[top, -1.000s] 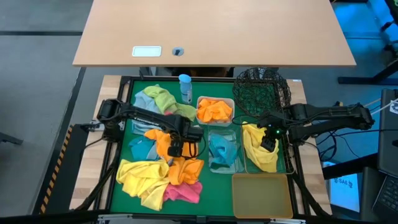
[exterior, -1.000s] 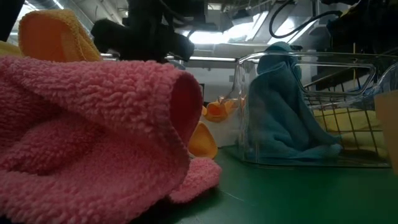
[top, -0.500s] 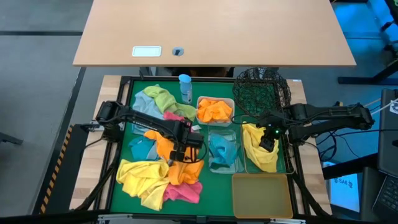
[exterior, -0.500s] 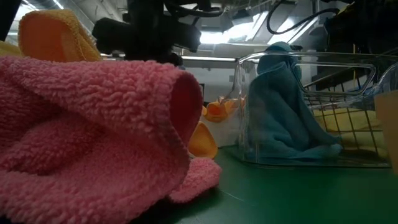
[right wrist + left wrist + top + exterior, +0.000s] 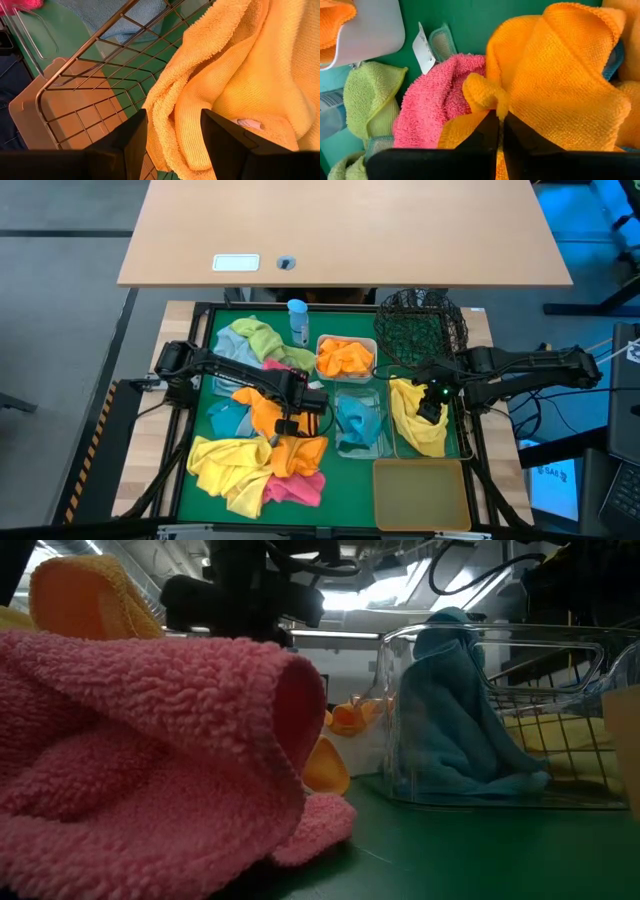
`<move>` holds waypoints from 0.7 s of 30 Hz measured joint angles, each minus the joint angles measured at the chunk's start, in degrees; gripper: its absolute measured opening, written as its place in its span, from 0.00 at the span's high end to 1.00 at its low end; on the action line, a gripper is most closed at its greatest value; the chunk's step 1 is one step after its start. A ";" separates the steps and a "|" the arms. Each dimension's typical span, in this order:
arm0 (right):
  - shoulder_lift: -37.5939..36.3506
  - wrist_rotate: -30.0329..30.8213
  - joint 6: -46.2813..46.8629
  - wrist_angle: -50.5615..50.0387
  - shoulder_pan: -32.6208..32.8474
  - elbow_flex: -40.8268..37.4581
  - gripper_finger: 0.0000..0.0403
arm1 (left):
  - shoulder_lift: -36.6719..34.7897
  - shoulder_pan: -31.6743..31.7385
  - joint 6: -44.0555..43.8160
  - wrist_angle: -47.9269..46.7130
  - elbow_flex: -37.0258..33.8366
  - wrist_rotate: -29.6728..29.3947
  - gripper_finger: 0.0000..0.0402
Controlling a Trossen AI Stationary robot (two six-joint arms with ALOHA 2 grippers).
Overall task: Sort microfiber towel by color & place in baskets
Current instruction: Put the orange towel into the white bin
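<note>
The left gripper (image 5: 500,117) had its fingers pinched on an orange towel (image 5: 560,70) in the pile on the green surface (image 5: 345,468). The right gripper (image 5: 172,135) hung with its fingers apart over a yellow towel (image 5: 240,75) in the wire basket (image 5: 90,95). Orange, teal and yellow towels sat in baskets. Many were left.

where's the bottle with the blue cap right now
In the high view the blue-capped bottle stands at the mat's far edge, between the light green towel and the white tub of orange towels.
</note>
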 joint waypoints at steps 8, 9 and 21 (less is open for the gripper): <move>0.00 0.02 -0.44 1.65 0.00 0.00 0.54 | 0.10 -0.63 -0.10 -0.12 4.71 0.47 0.99; 0.00 0.02 -1.21 2.39 0.00 0.00 0.54 | 0.11 -0.63 -0.09 -0.25 6.15 0.45 0.99; 0.00 0.41 -5.74 10.66 -0.02 0.00 0.54 | 0.09 1.58 2.05 -0.13 26.88 -1.77 1.00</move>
